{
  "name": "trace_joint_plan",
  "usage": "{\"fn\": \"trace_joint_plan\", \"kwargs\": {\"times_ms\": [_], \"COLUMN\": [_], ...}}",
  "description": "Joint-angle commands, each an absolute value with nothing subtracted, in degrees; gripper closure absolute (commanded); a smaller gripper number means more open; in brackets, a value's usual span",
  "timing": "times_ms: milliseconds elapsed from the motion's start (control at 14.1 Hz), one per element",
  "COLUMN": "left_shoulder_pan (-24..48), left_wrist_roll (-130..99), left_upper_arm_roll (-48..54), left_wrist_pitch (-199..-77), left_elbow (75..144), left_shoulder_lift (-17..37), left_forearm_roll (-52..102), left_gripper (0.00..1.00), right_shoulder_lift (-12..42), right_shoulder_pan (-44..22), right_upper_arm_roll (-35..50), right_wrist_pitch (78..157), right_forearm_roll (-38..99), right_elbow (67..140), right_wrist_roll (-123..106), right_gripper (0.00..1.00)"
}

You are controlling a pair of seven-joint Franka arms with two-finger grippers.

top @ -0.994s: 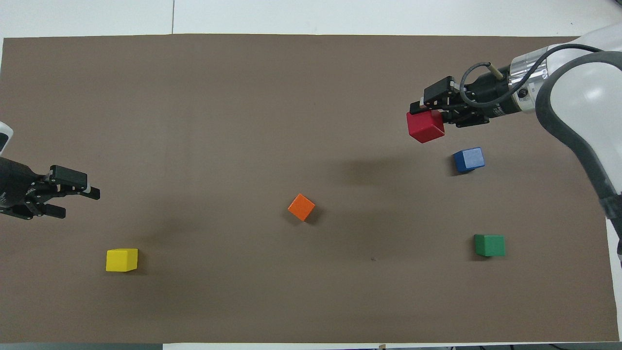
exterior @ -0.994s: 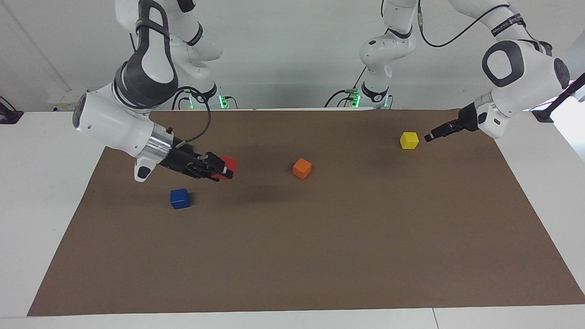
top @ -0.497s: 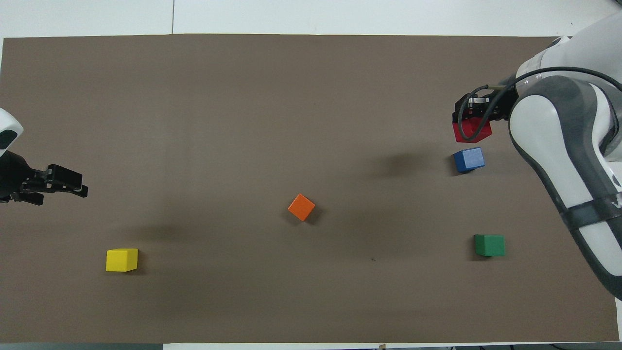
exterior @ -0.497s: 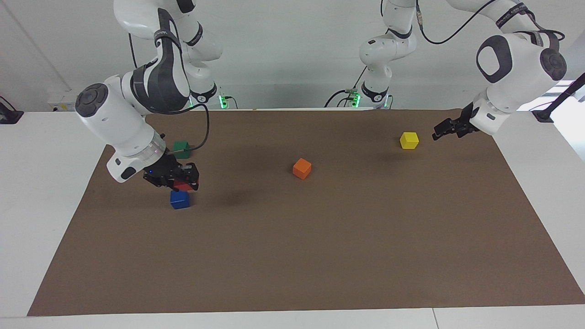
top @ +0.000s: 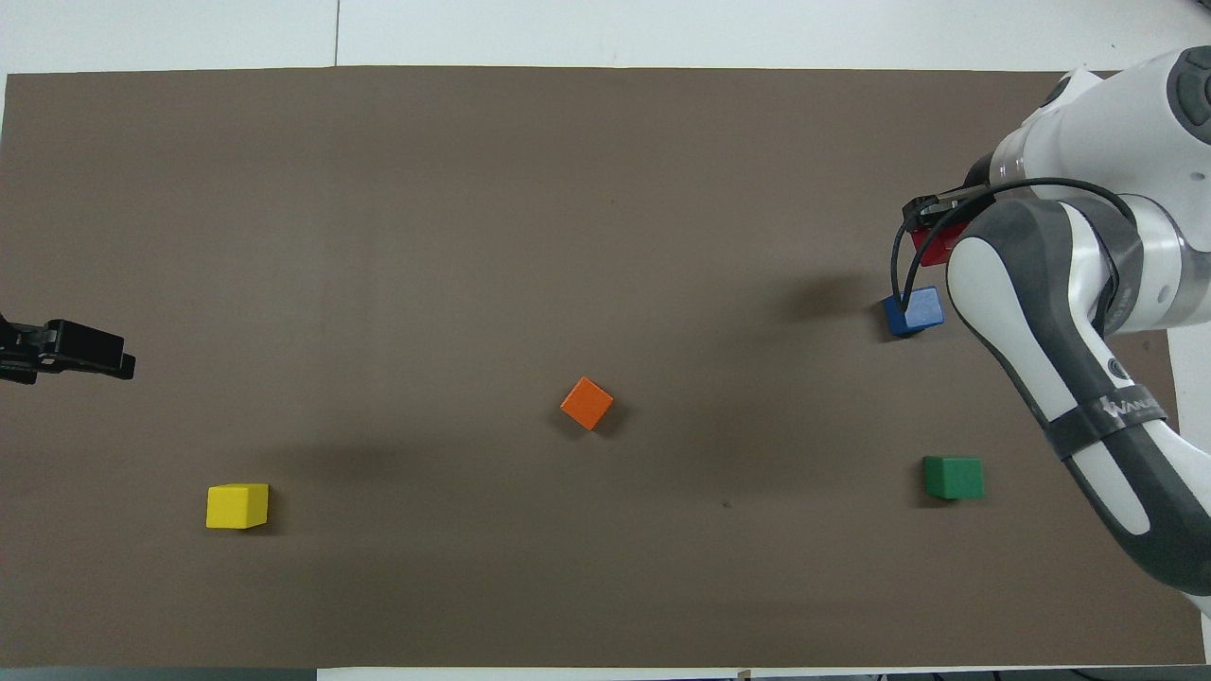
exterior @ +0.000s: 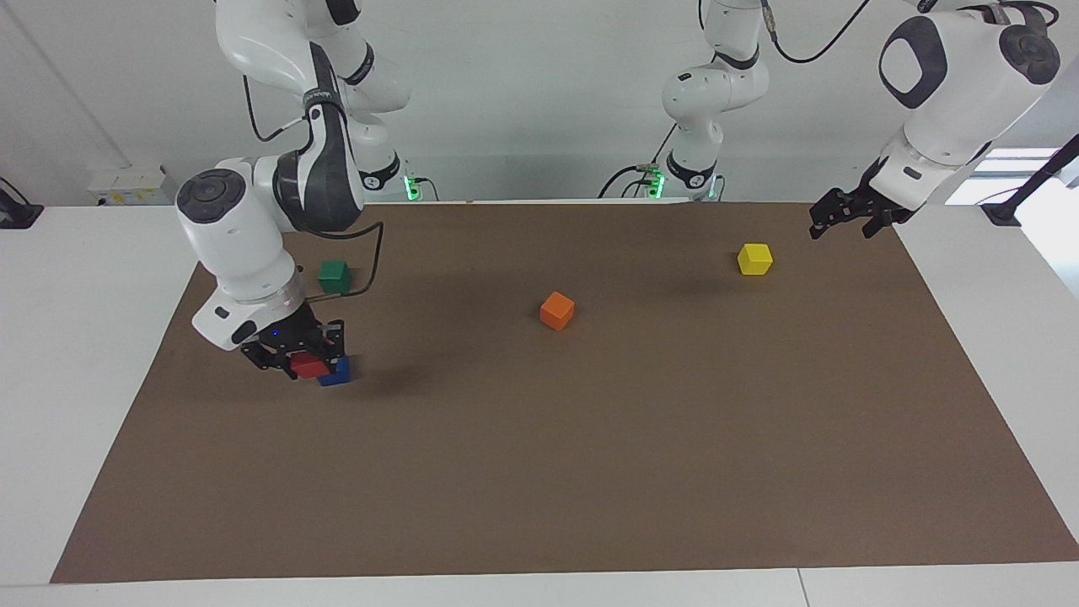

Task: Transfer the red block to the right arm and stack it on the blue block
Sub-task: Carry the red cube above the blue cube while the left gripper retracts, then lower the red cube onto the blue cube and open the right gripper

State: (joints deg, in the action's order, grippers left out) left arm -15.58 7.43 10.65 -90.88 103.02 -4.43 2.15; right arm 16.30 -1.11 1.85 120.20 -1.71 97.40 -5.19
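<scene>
The right arm's black two-finger gripper (exterior: 305, 364) points down over the brown mat (exterior: 590, 472) at the right arm's end of the table, its fingers clamped on the small bright red cube (exterior: 308, 365). The red cube hangs just off to the side of the small deep blue cube (exterior: 337, 373), which rests on the mat lower than the gripper; whether the two cubes touch cannot be told. A small dark green cube (exterior: 335, 276) sits nearer to the robots than the blue cube. The left arm's black gripper (exterior: 850, 216) waits in the air, fingers spread and holding nothing, over the mat's edge beside a small yellow cube (exterior: 754, 259). A small orange cube (exterior: 557, 310) lies mid-mat between the two grippers.
</scene>
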Motion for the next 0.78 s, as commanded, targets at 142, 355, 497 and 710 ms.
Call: {"fn": "trace_joint_plan", "kwargs": {"times_ms": [142,355,497,710], "left_shoulder_pan": [-7.3,-6.5,-6.2,-3.2], "left_wrist_roll": [9.1,9.1,9.0,8.7], "left_upper_arm_roll": [2.9,3.1,2.7,1.4], "left_wrist_pitch": [-90.0,-84.7,-84.5,-83.6], "left_elbow": [102.5,94.3,93.0,93.7], "left_shoulder_lift": [-3.4,3.4,4.0,2.7], "left_forearm_roll": [1.1,0.5,0.1,-1.1], "left_gripper": [0.00,0.00,0.00,0.00], "right_shoulder_lift": [11.8,9.8,7.3,4.5], "right_shoulder_pan": [-0.7,-0.9,-1.4,-1.4], "right_upper_arm_roll": [2.3,2.2,2.3,2.3], "right_wrist_pitch": [132.7,135.4,137.4,142.9], "right_forearm_roll": [-2.9,-3.0,-6.1,-8.1], "right_elbow": [109.1,113.7,117.6,124.7], "right_wrist_roll": [-5.7,-2.4,1.7,4.3], "right_gripper": [1.00,1.00,1.00,1.00]}}
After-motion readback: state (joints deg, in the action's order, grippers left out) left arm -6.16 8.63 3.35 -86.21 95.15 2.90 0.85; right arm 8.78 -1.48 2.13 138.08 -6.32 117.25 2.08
